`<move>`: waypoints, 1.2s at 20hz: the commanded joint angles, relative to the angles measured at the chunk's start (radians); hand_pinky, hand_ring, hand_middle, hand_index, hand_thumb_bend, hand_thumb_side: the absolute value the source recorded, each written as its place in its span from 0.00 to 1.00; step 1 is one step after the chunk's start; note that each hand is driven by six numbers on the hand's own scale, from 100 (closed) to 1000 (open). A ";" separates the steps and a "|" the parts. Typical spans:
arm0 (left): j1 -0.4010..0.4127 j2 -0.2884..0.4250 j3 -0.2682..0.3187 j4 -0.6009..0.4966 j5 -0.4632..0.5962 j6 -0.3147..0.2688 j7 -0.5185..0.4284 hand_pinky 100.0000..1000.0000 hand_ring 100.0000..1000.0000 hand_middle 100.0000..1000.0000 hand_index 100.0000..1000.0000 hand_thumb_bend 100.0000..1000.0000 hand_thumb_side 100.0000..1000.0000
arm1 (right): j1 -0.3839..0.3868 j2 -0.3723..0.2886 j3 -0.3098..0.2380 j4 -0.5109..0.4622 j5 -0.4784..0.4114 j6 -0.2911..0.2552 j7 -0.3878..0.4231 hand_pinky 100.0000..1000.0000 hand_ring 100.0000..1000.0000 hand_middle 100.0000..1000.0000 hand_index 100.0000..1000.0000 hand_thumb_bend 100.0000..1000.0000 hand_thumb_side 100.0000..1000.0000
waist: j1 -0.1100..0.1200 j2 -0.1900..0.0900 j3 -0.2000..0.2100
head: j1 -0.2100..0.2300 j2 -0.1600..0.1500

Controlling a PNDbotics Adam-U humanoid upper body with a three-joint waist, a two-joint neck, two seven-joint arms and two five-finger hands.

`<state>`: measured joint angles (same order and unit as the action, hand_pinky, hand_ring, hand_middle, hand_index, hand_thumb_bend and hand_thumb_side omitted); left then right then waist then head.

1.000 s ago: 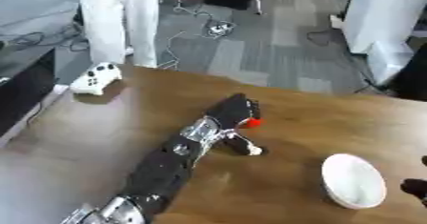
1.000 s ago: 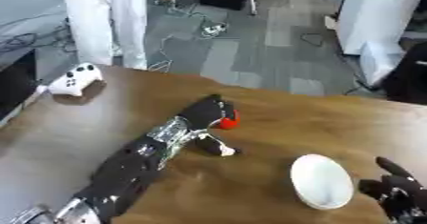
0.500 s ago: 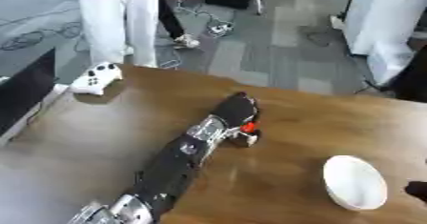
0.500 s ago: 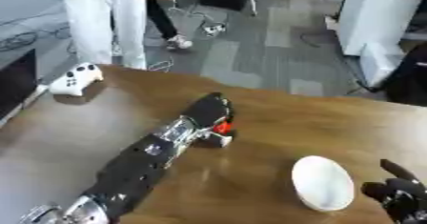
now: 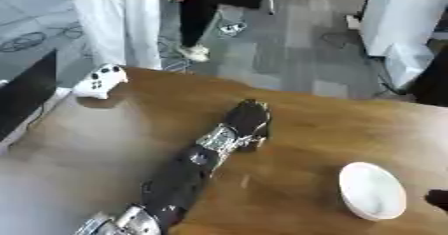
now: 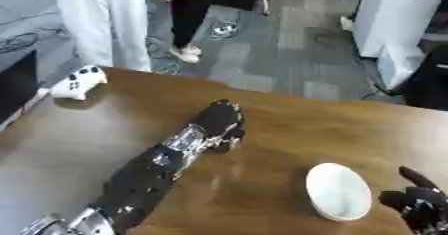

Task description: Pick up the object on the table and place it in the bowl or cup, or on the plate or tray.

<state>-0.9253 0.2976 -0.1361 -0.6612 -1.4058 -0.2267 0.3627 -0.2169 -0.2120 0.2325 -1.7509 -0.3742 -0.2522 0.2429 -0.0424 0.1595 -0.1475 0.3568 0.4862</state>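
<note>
The left hand (image 5: 248, 120) lies knuckles-up on the table (image 5: 315, 124), well left of the white bowl (image 6: 339, 191), fingers curled under; whatever it covers, I can't tell. The right hand (image 6: 422, 205) rests beside the bowl, fingers loosely spread.

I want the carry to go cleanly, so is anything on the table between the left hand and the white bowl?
Nothing visible is. The left hand is at the table's middle and the white bowl lies toward the robot's right on bare wood. The white game controller sits far off to the left, out of the path.
</note>
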 commanded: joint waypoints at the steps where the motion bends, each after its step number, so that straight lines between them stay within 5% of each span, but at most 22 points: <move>1: 0.004 0.001 -0.016 -0.046 0.041 -0.017 0.028 0.59 0.00 0.01 0.16 0.11 0.00 | -0.017 -0.005 -0.004 -0.018 -0.003 -0.002 0.002 0.77 0.69 0.87 0.71 0.00 0.81 | -0.003 -0.012 -0.001 | 0.010 -0.005; 2: 0.009 0.001 -0.022 -0.064 0.058 -0.018 0.039 0.48 0.00 0.00 0.13 0.15 0.00 | -0.018 -0.004 -0.005 -0.018 -0.003 -0.002 0.001 0.77 0.69 0.87 0.71 0.00 0.81 | -0.005 -0.011 -0.002 | 0.011 -0.006; 5: 0.043 0.002 -0.051 -0.147 0.135 -0.021 0.085 0.45 0.00 0.00 0.15 0.21 0.00 | -0.022 0.002 -0.006 -0.020 -0.005 -0.003 0.000 0.77 0.69 0.87 0.71 0.00 0.81 | -0.014 -0.005 -0.006 | 0.015 -0.009; 8: 0.071 0.007 -0.081 -0.206 0.199 -0.034 0.085 0.51 0.01 0.06 0.25 0.28 0.00 | -0.022 0.004 -0.008 -0.020 -0.008 -0.004 -0.001 0.77 0.69 0.87 0.71 0.00 0.81 | -0.021 -0.003 -0.007 | 0.016 -0.007; 11: 0.081 0.022 -0.107 -0.242 0.225 -0.047 0.041 0.68 0.17 0.21 0.39 0.47 0.04 | -0.021 0.003 -0.008 -0.019 -0.008 -0.004 -0.001 0.77 0.70 0.87 0.71 0.00 0.81 | -0.026 -0.004 -0.005 | 0.018 -0.003; 13: 0.081 0.042 -0.126 -0.268 0.210 -0.061 -0.032 0.79 0.30 0.32 0.47 0.58 0.31 | -0.019 0.001 -0.009 -0.019 -0.008 -0.004 -0.001 0.77 0.70 0.87 0.71 0.00 0.81 | -0.026 -0.006 -0.002 | 0.018 0.002; 16: 0.087 0.073 -0.140 -0.334 0.176 -0.072 -0.142 0.85 0.35 0.37 0.50 0.66 0.50 | -0.016 -0.001 -0.010 -0.017 -0.007 -0.005 -0.003 0.77 0.70 0.87 0.71 0.00 0.80 | -0.027 -0.008 0.003 | 0.016 0.008; 17: 0.092 0.081 -0.142 -0.354 0.172 -0.070 -0.167 0.86 0.35 0.37 0.50 0.62 0.45 | -0.016 -0.002 -0.010 -0.017 -0.008 -0.006 -0.003 0.77 0.70 0.87 0.71 0.00 0.81 | -0.027 -0.008 0.005 | 0.016 0.009; 18: 0.096 0.086 -0.142 -0.370 0.171 -0.064 -0.189 0.87 0.31 0.35 0.48 0.48 0.16 | -0.016 -0.003 -0.010 -0.017 -0.008 -0.006 -0.003 0.77 0.70 0.87 0.71 0.00 0.81 | -0.027 -0.008 0.007 | 0.016 0.010; 19: 0.100 0.090 -0.141 -0.382 0.174 -0.053 -0.206 0.85 0.28 0.32 0.46 0.38 0.03 | -0.016 -0.003 -0.010 -0.017 -0.008 -0.006 -0.003 0.76 0.70 0.87 0.71 0.00 0.81 | -0.028 -0.008 0.008 | 0.016 0.011; 22: 0.108 0.099 -0.145 -0.401 0.179 -0.016 -0.242 0.81 0.12 0.21 0.37 0.22 0.00 | -0.016 -0.004 -0.010 -0.017 -0.008 -0.007 -0.003 0.76 0.70 0.87 0.71 0.00 0.81 | -0.029 -0.009 0.011 | 0.017 0.013; 24: 0.112 0.102 -0.149 -0.403 0.175 -0.006 -0.256 0.81 0.10 0.20 0.37 0.24 0.00 | -0.016 -0.004 -0.010 -0.016 -0.012 -0.005 -0.004 0.76 0.69 0.87 0.71 0.00 0.82 | -0.030 -0.009 0.011 | 0.017 0.015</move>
<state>-0.7998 0.3786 -0.2831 -1.0388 -1.2263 -0.2406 0.1188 -0.2253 -0.2029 0.2315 -1.7510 -0.3816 -0.2561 0.2381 -0.0730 0.1691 -0.1362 0.3699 0.4966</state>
